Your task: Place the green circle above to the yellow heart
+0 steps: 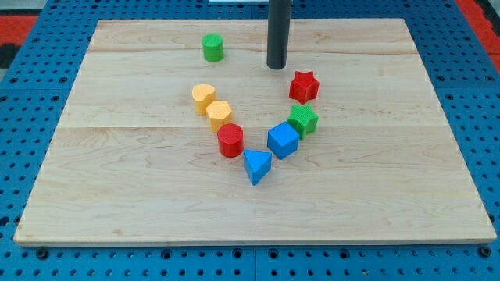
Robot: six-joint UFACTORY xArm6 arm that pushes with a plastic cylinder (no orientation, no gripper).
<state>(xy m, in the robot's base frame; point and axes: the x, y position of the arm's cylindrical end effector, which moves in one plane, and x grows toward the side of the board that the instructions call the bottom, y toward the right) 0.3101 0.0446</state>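
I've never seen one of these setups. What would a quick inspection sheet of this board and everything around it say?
Surface: pale wooden board, flat, made of joined planks.
Job's things: green circle alone near the view's top; yellow heart below it, apart from it.
Clutter: a V of blocks: yellow block touching the heart, red cylinder, blue triangle, blue cube, green block, red star.
Grippers: none; my tip rests to the right of the green circle, above the red star, touching neither.
Cables: nothing seen.
Surroundings: blue perforated base; red strips at the top corners.
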